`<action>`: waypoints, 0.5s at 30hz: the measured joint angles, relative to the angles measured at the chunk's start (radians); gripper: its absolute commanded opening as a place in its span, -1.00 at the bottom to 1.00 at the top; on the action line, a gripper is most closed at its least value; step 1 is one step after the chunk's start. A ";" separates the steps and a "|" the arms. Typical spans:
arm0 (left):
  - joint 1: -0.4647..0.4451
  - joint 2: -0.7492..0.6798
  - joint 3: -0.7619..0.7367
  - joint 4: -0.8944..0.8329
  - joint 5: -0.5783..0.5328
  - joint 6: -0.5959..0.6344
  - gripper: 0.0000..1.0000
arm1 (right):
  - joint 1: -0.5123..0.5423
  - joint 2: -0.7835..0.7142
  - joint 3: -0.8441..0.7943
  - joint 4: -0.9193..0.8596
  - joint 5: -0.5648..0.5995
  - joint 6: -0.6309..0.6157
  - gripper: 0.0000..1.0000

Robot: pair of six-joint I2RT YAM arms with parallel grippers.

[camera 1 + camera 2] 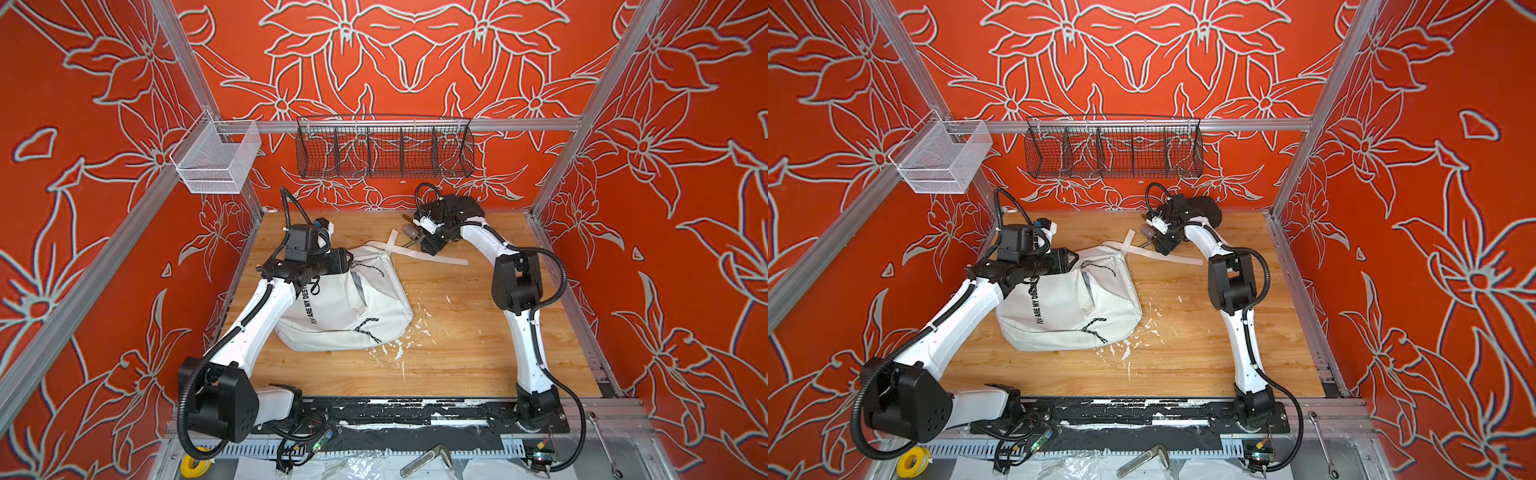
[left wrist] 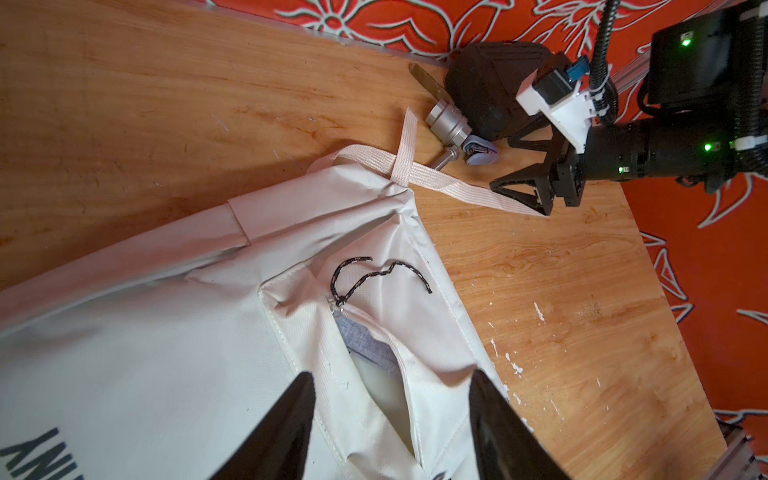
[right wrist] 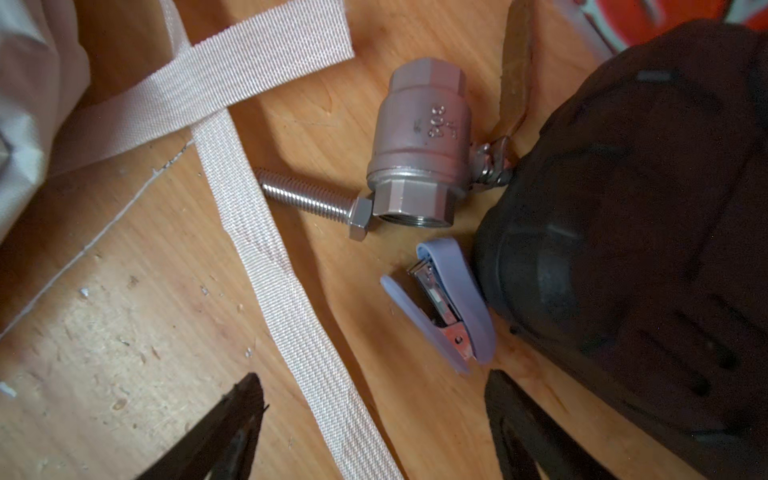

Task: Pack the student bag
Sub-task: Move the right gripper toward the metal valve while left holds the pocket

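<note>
The white student bag (image 1: 345, 309) (image 1: 1067, 309) lies on the left half of the wooden table, print facing up. My left gripper (image 2: 390, 376) (image 1: 351, 260) hovers open well above the bag's gaping front pocket (image 2: 384, 386); a grey-blue item (image 2: 361, 343) shows inside, and a black zipper cord (image 2: 374, 276) lies beside it. My right gripper (image 3: 374, 376) (image 2: 505, 164) (image 1: 428, 248) is open and empty at the back. It hangs over a white strap (image 3: 270, 270), close to a small lavender stapler-like item (image 3: 449, 303).
A metal valve (image 3: 419, 145), a bolt (image 3: 307, 199) and a black hard case (image 3: 644, 208) sit by the back wall. A black wire basket (image 1: 384, 149) and a white mesh basket (image 1: 216, 162) hang on the frame. White flecks (image 1: 399, 345) dot the table.
</note>
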 measured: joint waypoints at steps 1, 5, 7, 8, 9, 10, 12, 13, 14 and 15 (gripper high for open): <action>0.000 0.011 0.007 0.000 0.000 0.000 0.20 | -0.001 0.011 0.020 -0.009 -0.006 -0.003 0.71; 0.000 0.065 0.034 -0.003 0.005 0.000 0.20 | -0.008 0.064 0.114 -0.051 -0.025 -0.005 0.69; 0.000 0.086 0.047 -0.003 0.008 -0.001 0.20 | -0.013 0.082 0.129 -0.061 -0.028 -0.005 0.68; 0.000 0.097 0.054 -0.004 0.009 -0.002 0.20 | -0.014 0.087 0.129 -0.067 -0.033 -0.005 0.68; 0.000 0.102 0.059 -0.005 0.011 -0.002 0.20 | -0.014 0.093 0.129 -0.072 -0.039 -0.005 0.67; 0.000 0.108 0.065 -0.005 0.012 -0.002 0.20 | -0.015 0.098 0.129 -0.076 -0.046 -0.005 0.66; 0.000 0.115 0.074 -0.005 0.016 -0.003 0.21 | -0.019 0.105 0.129 -0.087 -0.061 -0.005 0.63; 0.000 0.118 0.077 -0.005 0.019 -0.005 0.20 | -0.019 0.108 0.129 -0.093 -0.070 -0.005 0.61; 0.000 0.121 0.082 -0.006 0.023 -0.006 0.20 | -0.019 0.109 0.129 -0.099 -0.078 -0.005 0.59; 0.000 0.124 0.084 -0.005 0.025 -0.007 0.20 | -0.019 0.109 0.129 -0.105 -0.083 -0.005 0.56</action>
